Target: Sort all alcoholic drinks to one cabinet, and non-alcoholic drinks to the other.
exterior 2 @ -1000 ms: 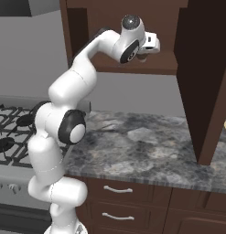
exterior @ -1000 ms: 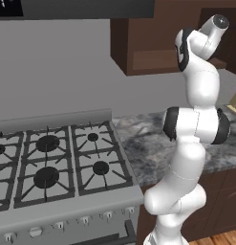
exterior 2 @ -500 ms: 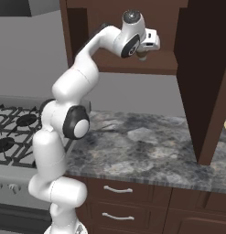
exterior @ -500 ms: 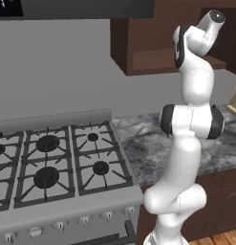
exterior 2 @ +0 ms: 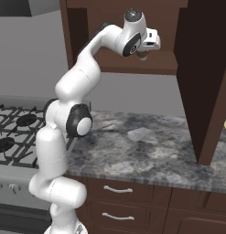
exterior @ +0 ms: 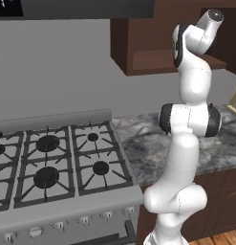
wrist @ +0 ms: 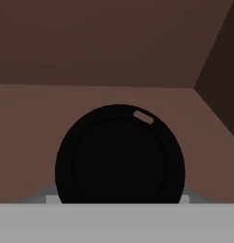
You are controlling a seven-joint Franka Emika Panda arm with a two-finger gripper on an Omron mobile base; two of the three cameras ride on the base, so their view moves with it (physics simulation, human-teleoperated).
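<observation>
I see the coffee cup's dark lid (wrist: 119,154) dead ahead at six o'clock under my gripper (exterior 2: 142,54), axis upright inside the cabinet (exterior 2: 132,64); whether the jaws grip it, I cannot tell.

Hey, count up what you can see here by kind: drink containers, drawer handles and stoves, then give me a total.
Coffee cup: 1
Drawer handles: 2
Stove: 1
Total: 4
</observation>
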